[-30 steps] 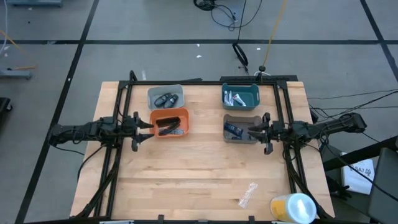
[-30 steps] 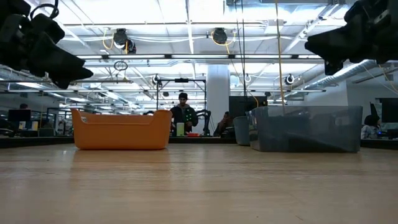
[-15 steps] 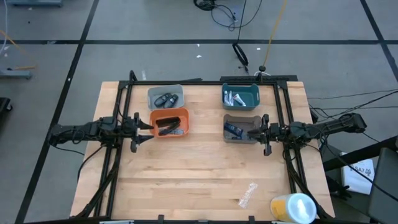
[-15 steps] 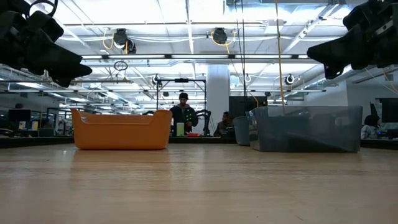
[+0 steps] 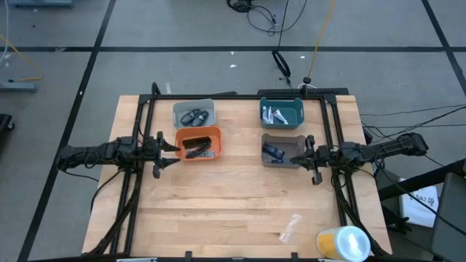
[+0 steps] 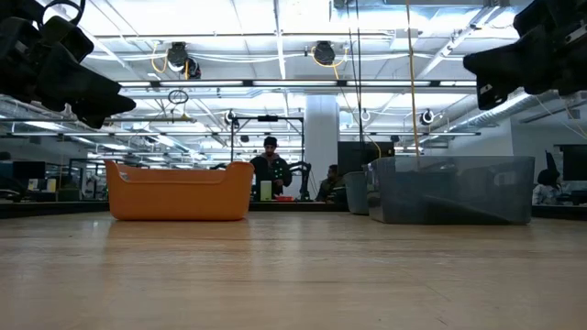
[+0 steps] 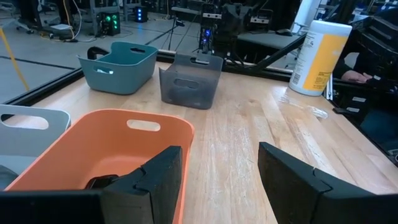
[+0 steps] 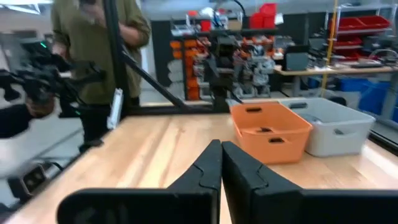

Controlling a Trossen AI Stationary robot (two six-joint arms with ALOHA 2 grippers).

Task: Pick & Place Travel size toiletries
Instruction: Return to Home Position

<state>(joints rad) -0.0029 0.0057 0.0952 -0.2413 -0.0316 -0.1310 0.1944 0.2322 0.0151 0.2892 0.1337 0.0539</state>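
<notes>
Toiletries lie sorted in four bins across the upper middle of the overhead picture: dark grey oval pieces (image 5: 194,116) in the light grey bin (image 5: 193,102), black stick-shaped pieces (image 5: 195,151) in the orange bin (image 5: 198,131) just below it, silvery-white tubes (image 5: 274,113) in the teal bin (image 5: 298,111) to the right, and dark blue tubes (image 5: 273,151) in the dark grey bin (image 5: 282,136) under that. The left gripper (image 5: 172,152) hangs above the table (image 5: 218,204) at the orange bin's left edge, its fingers partly open and holding nothing. The right gripper (image 5: 293,158) hangs at the dark grey bin's right edge, its fingers pressed together, nothing between them. Toward the lower right of the overhead picture lie a clear wrapper (image 5: 290,226) and, at the table's edge, a yellow-and-white cylinder (image 5: 342,242). Beyond the table a person (image 6: 271,170) stands in the room.
</notes>
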